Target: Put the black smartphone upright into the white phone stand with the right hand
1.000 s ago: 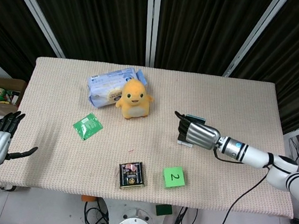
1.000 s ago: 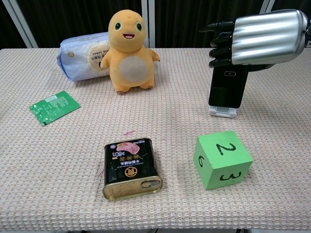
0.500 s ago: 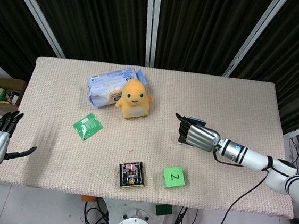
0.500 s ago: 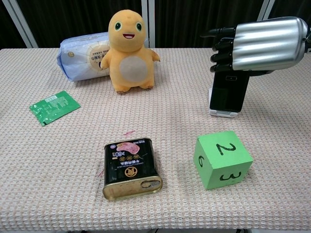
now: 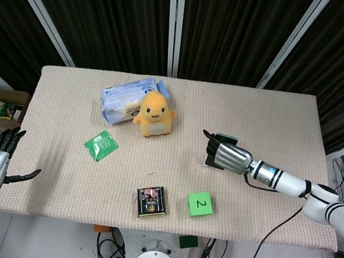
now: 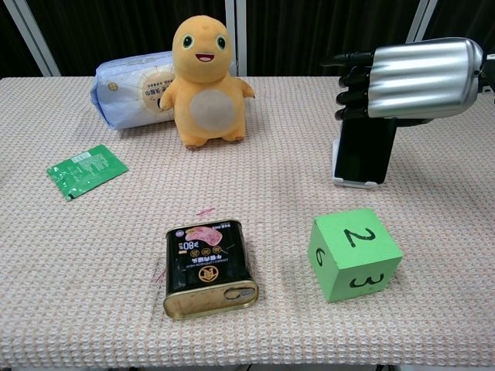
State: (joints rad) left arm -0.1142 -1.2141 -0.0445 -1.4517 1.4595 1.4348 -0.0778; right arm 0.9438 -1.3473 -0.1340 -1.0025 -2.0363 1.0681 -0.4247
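Seating black smartphone (image 6: 363,151) upright in white phone stand (image 6: 354,182).
I'm gripping its top with my right robot hand (image 6: 410,77); keeping it vertical, pressing straight down, releasing only once its bottom edge is resting in the cradle.

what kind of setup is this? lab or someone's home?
Most likely a robot lab test station, not a home: a cloth-covered table against black curtains, loose cables on the floor below, and unrelated test props such as a numbered green cube and a plush toy.
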